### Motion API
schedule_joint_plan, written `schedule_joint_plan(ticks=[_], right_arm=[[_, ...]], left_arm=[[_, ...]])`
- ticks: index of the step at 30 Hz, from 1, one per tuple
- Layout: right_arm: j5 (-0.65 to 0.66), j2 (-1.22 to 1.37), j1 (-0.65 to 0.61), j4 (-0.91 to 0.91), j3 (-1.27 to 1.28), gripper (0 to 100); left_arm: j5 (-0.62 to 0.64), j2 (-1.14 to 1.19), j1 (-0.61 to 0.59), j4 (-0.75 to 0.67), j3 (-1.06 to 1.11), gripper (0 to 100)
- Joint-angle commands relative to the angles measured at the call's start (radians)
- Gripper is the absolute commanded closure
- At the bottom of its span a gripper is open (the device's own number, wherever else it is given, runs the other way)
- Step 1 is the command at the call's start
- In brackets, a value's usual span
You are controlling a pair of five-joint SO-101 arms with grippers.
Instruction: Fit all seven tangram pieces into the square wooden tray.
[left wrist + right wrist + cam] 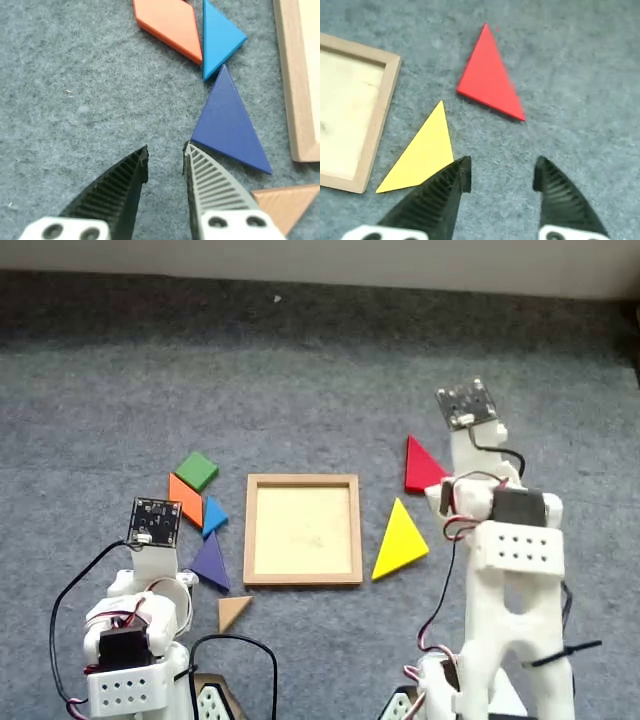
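Grey carpet [300, 370] under wooden tray [303, 481], pale strip [400, 258] beyond

Light over my table [100, 390] is soft and even, bright enough everywhere, with no glare on the wooden tray [303, 482]. Shadows stay faint: the red triangle [490, 75] casts barely any, and the table darkens only along its far edge in the high view

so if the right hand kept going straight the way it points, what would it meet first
Probably the red triangle, which lies in line just ahead of the open right hand; the yellow triangle sits off to one side. Depth is unclear, so it may touch the grey carpet first.
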Motion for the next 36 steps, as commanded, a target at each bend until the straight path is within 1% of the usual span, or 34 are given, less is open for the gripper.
schedule_joint_plan(ticks=[1,10,22,28,32,36], right_arm=[[0.011,0.170,-0.079,0.002,-0.117,65.2],[0.011,0.522,-0.174,-0.004,-0.364,64.9],[0.017,0.926,-0.166,0.001,-0.699,64.9],[0.025,1.038,-0.143,0.002,-0.785,64.9],[0.115,1.086,-0.111,0.002,-0.800,64.9],[0.120,1.121,-0.101,0.002,-0.799,64.9]], left_arm=[[0.006,-0.028,0.008,-0.014,0.019,86],[0.006,-0.028,0.008,-0.014,0.019,87],[0.006,-0.028,0.007,-0.014,0.019,87],[0.006,-0.028,0.007,-0.014,0.019,87],[0.006,-0.028,0.007,-0.014,0.019,87],[0.006,-0.028,0.007,-0.014,0.019,87]])
